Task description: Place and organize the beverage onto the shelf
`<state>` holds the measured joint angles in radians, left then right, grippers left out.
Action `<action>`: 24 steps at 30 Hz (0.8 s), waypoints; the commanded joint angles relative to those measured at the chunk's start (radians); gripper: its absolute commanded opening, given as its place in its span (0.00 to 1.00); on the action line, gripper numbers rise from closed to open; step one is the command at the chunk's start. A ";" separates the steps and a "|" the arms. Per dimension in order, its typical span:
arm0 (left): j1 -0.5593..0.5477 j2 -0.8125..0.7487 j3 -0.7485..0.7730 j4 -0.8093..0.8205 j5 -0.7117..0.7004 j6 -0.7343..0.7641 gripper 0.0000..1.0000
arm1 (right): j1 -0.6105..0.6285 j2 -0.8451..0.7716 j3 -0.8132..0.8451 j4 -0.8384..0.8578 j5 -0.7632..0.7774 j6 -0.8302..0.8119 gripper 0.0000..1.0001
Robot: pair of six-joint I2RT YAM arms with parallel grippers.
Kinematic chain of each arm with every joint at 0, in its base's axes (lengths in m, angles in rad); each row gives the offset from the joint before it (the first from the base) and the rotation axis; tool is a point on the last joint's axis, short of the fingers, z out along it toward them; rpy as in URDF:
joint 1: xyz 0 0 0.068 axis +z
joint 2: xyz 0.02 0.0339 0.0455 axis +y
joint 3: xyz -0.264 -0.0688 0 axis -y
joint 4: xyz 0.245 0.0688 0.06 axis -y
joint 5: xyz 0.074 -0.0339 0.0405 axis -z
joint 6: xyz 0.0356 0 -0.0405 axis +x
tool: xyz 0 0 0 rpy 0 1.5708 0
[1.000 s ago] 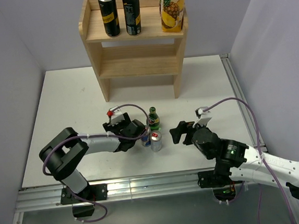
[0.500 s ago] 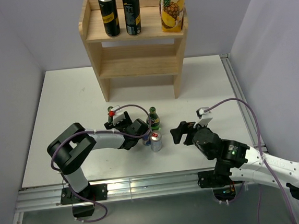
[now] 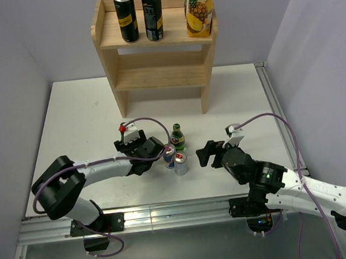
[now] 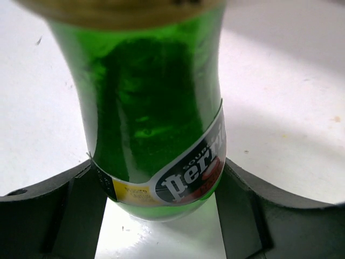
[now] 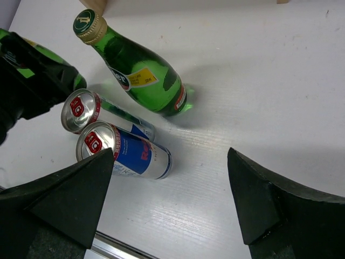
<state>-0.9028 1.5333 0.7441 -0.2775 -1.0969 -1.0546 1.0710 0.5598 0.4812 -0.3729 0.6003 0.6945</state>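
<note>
**Grip state.** The left gripper [image 4: 161,189] is closed on a bottle [image 4: 156,108]. Both fingers [image 4: 64,216] bear on the lower body, level with the bottom edge of the label. Whether the base is off the table [image 3: 87,113] cannot be told. The bottle stands upright in front of the shelf [image 3: 156,76], well apart from it. The right gripper [image 5: 171,156] is spread wide and holds nothing. It sits farther from the shelf than the drinks.

**Handling.**
- The bottle is green glass: rigid, breakable and smooth, so probably slippery. It is judged heavier than a can.
- Take it at the wide lower body, as here. The shoulder and neck taper and would let the pads slide.
- Set it down gently; glass on wood does not tolerate a drop.
- The blue can [image 5: 137,154] and the other blue can [image 5: 81,110] are thin-walled, judged light and easily dented. Grip them mid-body with moderate force.

**Positions.** A second bottle [image 5: 143,78] and both blue cans stand close together in front of the shelf, just beside the left gripper. Two black cans [image 3: 126,15] stand on the top tier, left of a carton [image 3: 200,12].

**Markings.**
- Bottle: white "Perri…" on the label, with "SOUR…" above it and a yellow patch alongside.
- Second bottle: a yellow label patch and a gold cap; the text is too small to read.
- Blue cans: red lettering, only partly visible.
- Carton: a pineapple picture; the text is unreadable.
</note>
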 commanded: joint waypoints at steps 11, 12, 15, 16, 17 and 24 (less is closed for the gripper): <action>0.085 -0.199 0.213 0.221 0.179 0.528 0.00 | 0.004 0.009 -0.003 0.051 0.010 0.000 0.93; 0.100 -0.191 0.274 0.212 0.192 0.568 0.00 | 0.004 0.011 0.000 0.049 0.010 0.000 0.93; 0.151 -0.161 0.369 0.201 0.244 0.646 0.00 | 0.004 0.005 0.002 0.046 0.015 0.000 0.93; 0.162 -0.139 0.435 0.198 0.262 0.663 0.00 | 0.004 0.002 0.002 0.045 0.018 0.000 0.93; 0.189 -0.128 0.469 0.192 0.305 0.680 0.00 | 0.004 -0.004 0.002 0.043 0.022 0.000 0.93; 0.269 -0.013 0.751 0.126 0.388 0.742 0.00 | 0.004 -0.009 0.002 0.037 0.030 -0.001 0.93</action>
<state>-0.6556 1.5085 1.3647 -0.2184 -0.7425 -0.3889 1.0710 0.5610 0.4812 -0.3592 0.6033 0.6941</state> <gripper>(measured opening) 0.747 0.927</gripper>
